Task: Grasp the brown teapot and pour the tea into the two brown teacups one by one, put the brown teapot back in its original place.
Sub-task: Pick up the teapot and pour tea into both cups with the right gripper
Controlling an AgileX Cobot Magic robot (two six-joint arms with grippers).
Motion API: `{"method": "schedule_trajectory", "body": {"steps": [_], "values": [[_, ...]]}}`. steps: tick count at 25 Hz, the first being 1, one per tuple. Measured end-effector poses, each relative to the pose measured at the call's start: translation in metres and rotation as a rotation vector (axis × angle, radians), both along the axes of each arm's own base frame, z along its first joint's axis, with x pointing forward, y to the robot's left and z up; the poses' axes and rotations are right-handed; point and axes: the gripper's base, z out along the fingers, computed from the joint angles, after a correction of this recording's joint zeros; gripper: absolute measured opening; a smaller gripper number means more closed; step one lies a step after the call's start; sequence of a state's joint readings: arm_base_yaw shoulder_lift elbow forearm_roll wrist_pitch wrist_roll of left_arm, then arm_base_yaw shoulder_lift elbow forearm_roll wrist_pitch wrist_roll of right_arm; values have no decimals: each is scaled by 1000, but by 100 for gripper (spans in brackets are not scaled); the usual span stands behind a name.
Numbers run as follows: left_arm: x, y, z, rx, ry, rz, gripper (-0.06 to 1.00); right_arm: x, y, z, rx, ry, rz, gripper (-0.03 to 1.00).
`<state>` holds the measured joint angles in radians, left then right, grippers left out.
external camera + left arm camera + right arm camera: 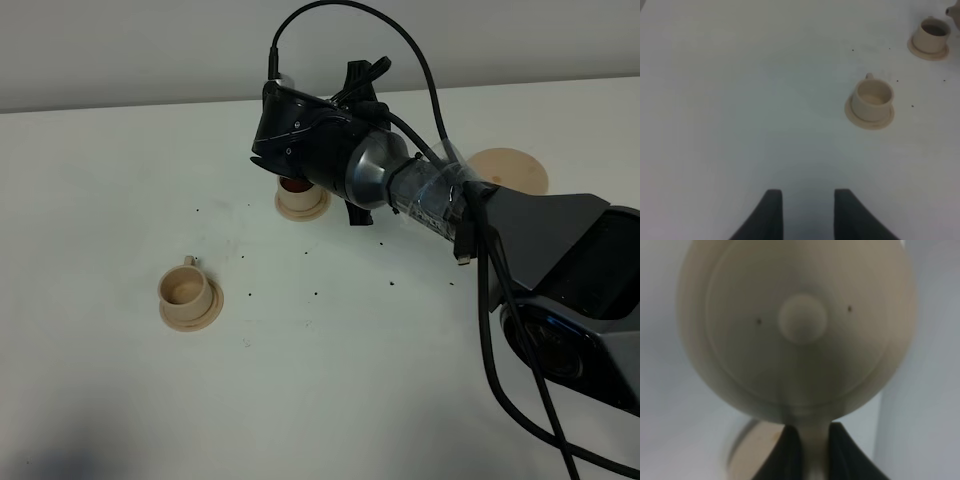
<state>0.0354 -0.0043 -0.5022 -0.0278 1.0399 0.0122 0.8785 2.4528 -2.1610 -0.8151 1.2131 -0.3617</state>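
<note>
**A:** Item one, brown teapot (797,325): location and hold?

**B:** Held off the table (120,140), above the far teacup (302,197). Its loop handle is clamped between the closed right fingers (790,455). The left fingers (771,215) are spread apart with nothing between them, and are kept well clear of the pouring.

**A:** Progress to be entered?

**B:** Far teacup: dark tea is seen inside, so the first pour is judged underway or done. Near teacup (187,290): pale interior, judged unfilled. Large saucer (510,170), taken as the teapot's original place: nothing is set on it. Outstanding: the second pour, then the return of the teapot to the large saucer.

**A:** Brands, labels, writing?

**B:** None can be read on any item listed.
</note>
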Motion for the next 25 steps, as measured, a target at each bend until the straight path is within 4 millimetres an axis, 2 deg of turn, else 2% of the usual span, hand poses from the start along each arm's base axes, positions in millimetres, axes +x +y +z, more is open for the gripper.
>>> {"method": "schedule_trajectory", "body": {"steps": [5, 14, 18, 25], "values": [[0, 0, 0, 0, 0, 0, 30, -4, 1, 3, 93, 19, -65, 12], [0, 0, 0, 0, 0, 0, 30, -29, 6, 52, 420, 177, -168, 12], [0, 0, 0, 0, 0, 0, 30, -50, 21, 55, 468, 246, -146, 12], [0, 0, 0, 0, 0, 0, 30, -102, 61, 55, 443, 274, -10, 12]]}}
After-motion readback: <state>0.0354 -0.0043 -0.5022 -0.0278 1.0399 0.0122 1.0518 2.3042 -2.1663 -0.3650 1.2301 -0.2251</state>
